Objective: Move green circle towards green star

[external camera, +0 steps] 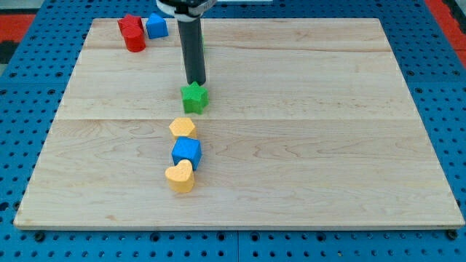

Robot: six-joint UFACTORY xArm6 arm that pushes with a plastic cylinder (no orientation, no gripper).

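Oddly, the green circle is the one thing I cannot see clearly. Only a bit of a green block shows at the right edge of my rod, above the tip, so it may be mostly hidden behind my rod, though that is only a guess. My tip (196,82) is a bare rod end, so it grasps nothing and has nothing to clench or release. It stands just beside the green star (194,97), on the star's upper side in the view. I cannot tell whether the two touch.

The coming move turns on which way the circle lies from my tip, and that is what's missing. Judging from the star so close below my tip, a push toward the view's bottom would shift the star rather than the circle.

Further below my tip and past the star lie a yellow block (182,128), a blue cube (186,152) and a yellow heart (180,176). Above and to the left of my tip sit red blocks (132,33) and a blue block (156,26) (shapes hard to make out).
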